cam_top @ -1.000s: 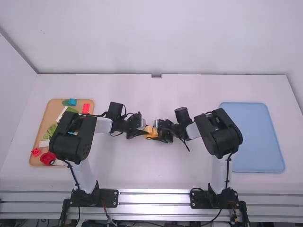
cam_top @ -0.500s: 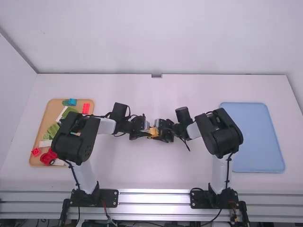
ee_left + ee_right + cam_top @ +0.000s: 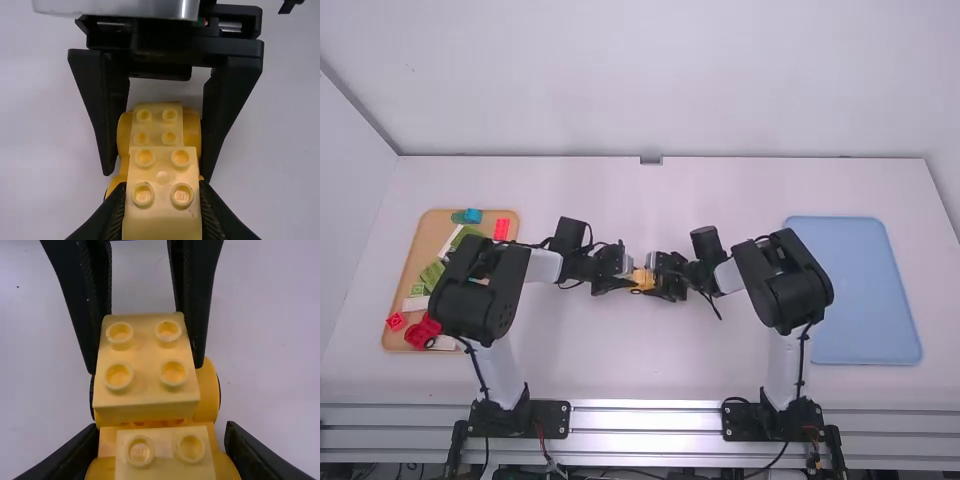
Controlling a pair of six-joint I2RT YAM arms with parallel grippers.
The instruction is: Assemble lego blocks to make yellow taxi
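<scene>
In the high view, the yellow plastic car base (image 3: 643, 282) is at 3 o'clock from the left gripper (image 3: 145, 364), long axis 9-to-3; the right gripper (image 3: 157, 174) clamps it. The left pinches a pale-yellow studded plastic brick (image 3: 162, 175) at the base's 9-o'clock end. Compared with one second ago, the left gripper stands slightly more toward 3.

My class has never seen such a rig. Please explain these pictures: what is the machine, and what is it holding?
This is a robot with a left arm and a right arm at a white table. The high view looks down from above and behind them; each wrist view comes from one arm's own camera. On the left, a tan tray carries red, green and other blocks; a blue tray sits on the right. Mid-table, the left gripper grips a pale yellow block, while the right gripper grips the yellow assembly under it.
</scene>
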